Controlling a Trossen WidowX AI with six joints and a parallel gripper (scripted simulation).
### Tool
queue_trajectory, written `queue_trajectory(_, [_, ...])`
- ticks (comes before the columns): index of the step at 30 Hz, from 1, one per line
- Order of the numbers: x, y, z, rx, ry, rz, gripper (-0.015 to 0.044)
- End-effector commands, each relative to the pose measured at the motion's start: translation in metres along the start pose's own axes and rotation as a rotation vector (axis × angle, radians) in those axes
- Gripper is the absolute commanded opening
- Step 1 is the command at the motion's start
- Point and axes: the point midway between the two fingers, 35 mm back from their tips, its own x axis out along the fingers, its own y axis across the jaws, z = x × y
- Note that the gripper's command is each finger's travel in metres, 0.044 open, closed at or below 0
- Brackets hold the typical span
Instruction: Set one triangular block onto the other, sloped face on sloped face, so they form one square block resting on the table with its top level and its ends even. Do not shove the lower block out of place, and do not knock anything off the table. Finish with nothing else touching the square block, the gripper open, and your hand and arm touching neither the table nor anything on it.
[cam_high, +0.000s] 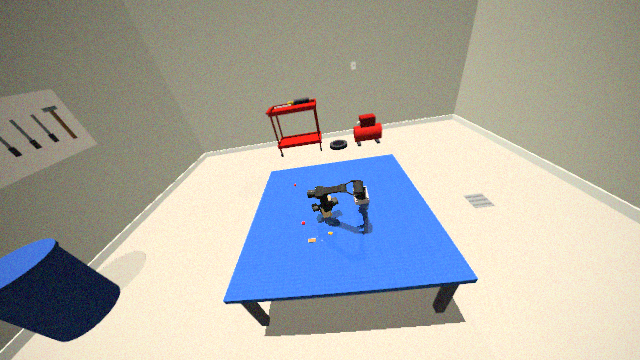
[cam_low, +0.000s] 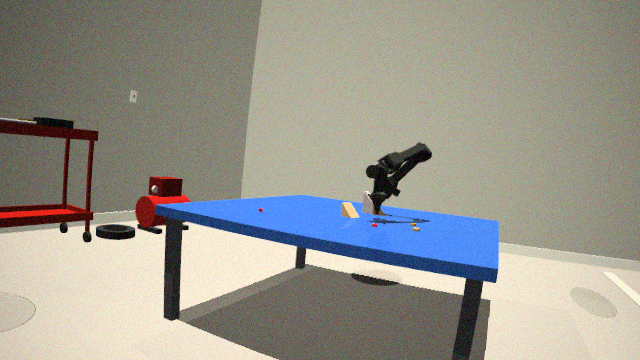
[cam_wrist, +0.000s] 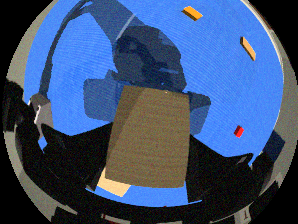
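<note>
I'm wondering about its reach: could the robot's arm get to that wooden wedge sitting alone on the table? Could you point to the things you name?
Probably: the wedge (cam_low: 349, 210) stands close by, nothing between. But the claw (cam_low: 378, 212) (cam_wrist: 150, 129) already grips another block (cam_wrist: 150, 140).

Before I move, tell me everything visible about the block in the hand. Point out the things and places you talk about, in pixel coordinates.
The block (cam_high: 326, 214) (cam_low: 380, 213) (cam_wrist: 152, 142) is tan and looks like wood, faintly grained, partly shadowed. The wrist view shows a broad four-sided face. The hand (cam_high: 326, 208) (cam_low: 378, 207) (cam_wrist: 150, 129) grips opposite sides. Whether it touches the blue table (cam_high: 400, 260) (cam_low: 300, 225) (cam_wrist: 70, 65) is unclear.
</note>
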Motion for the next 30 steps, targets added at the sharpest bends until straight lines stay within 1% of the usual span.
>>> queue_trajectory(1, [0.000, 0.000, 0.000, -0.120, -0.002, 0.000, 0.0000])
queue_trajectory(3, [0.000, 0.000, 0.000, -0.190, -0.001, -0.001, 0.0000])
queue_trajectory(21, [0.025, 0.000, 0.000, -0.125, -0.003, 0.002, 0.0000])
queue_trajectory(26, [0.026, 0.000, 0.000, -0.122, -0.003, 0.002, 0.0000])
queue_trajectory(30, [0.024, 0.000, 0.001, -0.131, 0.003, 0.001, 0.0105])
